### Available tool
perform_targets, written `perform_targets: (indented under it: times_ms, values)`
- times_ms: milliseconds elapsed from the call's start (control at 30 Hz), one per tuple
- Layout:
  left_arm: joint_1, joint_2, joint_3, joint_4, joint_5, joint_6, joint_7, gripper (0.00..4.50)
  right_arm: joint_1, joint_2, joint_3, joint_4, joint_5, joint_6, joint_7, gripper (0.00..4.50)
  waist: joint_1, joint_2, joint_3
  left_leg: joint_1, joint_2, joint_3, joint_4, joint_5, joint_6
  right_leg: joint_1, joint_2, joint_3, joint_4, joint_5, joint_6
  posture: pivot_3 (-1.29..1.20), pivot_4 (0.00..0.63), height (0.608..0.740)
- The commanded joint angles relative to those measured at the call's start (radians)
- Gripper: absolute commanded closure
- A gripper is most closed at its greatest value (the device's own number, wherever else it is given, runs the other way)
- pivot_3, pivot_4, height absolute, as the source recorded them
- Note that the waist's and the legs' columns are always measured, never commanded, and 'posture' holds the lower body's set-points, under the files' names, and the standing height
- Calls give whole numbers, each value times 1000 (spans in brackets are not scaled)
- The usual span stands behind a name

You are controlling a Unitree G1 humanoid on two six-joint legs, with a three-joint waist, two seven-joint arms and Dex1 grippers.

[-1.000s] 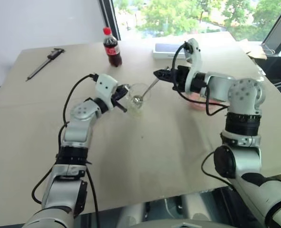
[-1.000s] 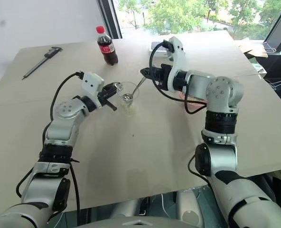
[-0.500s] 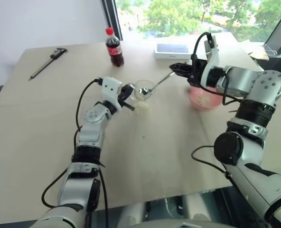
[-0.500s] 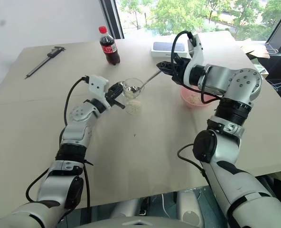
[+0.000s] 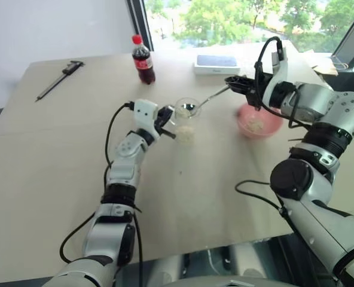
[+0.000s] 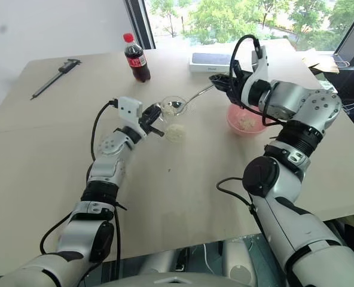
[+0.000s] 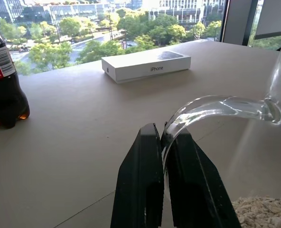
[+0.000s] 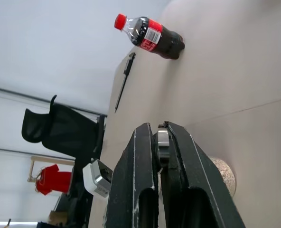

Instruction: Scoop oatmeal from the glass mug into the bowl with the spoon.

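Step in hand, by judgement: emptying the spoon (image 5: pixel 208 98) into the glass mug (image 5: pixel 185 115). To do well: keep spoon head over mug mouth, tip slowly, lift clear of mug rim without clipping it only once spoon is empty. Mug to be held steady and upright meanwhile; any tilt risks spilling the rest.

Right gripper (image 5: pixel 232 80): clamped tight on far end of spoon handle, handle pinched between both black fingers (image 8: pixel 140 180) as seen in right wrist view. Pointing roughly level, toward the left gripper. Spoon head at the far end from the fingers, sitting at or just above mug mouth; load on it too small to judge. Bowl just below and beside this hand, some oatmeal already in it.

Left gripper (image 5: pixel 167 116): closed on mug's clear handle (image 7: pixel 211 107), glass pinched between fingertips. Pointing forward and slightly up, mug to the right of fingers, only its handle ahead of them. Oatmeal (image 5: pixel 186 134) heaped in mug bottom, just right of fingertips.

Cola bottle (image 5: pixel 143 60) and white phone box (image 5: pixel 216 62) well beyond both hands.
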Motion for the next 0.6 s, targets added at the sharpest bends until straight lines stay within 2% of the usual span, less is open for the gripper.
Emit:
perform_targets:
  times_ms: [33,600]
  values:
    - [-11,-3,14,-2,-11,-22,3,4452,-40,-10,-34,-15,34,6,-14,4500,0,0,0,0,0,0,0,0,0,0,0,0,0,0,0,0,150,740]
    - [-13,-36,46,14,-52,-25,12,4452,-34,15,-124,-8,115,6,-104,4500,-4,0,0,0,0,0,0,0,0,0,0,0,0,0,0,0,150,740]
